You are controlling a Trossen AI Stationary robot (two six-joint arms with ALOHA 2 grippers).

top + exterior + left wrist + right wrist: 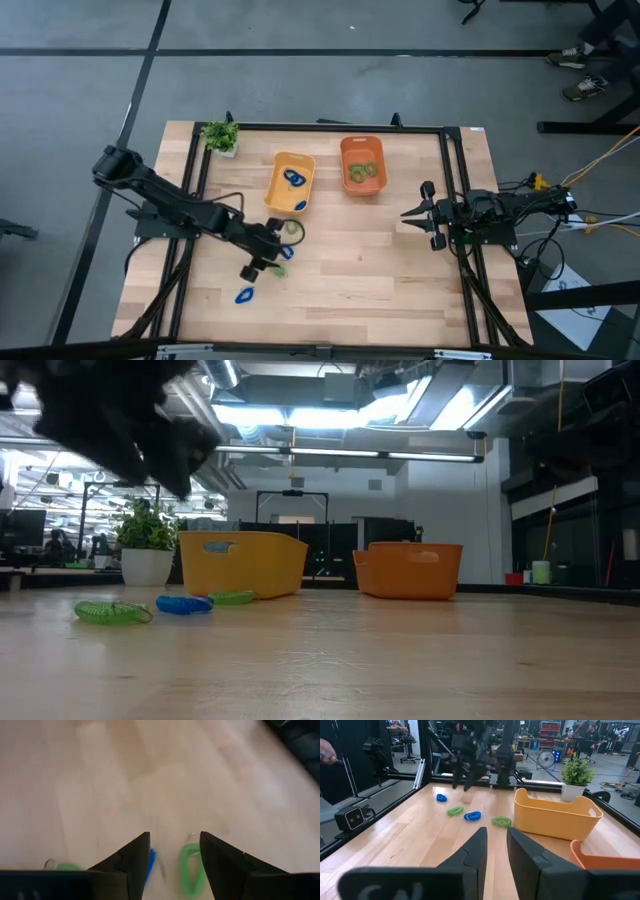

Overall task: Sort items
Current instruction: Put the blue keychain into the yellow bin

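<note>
Now the left gripper [268, 256] hovers with fingers [131, 865] spread and empty over small blue [472, 815] and green oval rings [454, 811] on the wooden bench [380, 270]. More rings lie in the yellow bin [275, 190] and orange bin [345, 160]. At the bench's right edge, the right gripper [410, 214] waits, fingers narrowly parted, empty.

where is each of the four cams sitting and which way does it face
High view: above the table, straight down; both arms, left gripper over loose rings, right gripper waiting at the right.
Low view: table height, level across to the yellow bin and orange bin; a dark arm up top.
Left wrist view: down at the wood; open fingers by a green ring.
Right wrist view: across the table; own fingers below.
Shared: right wrist and low views both show the plant.
</note>
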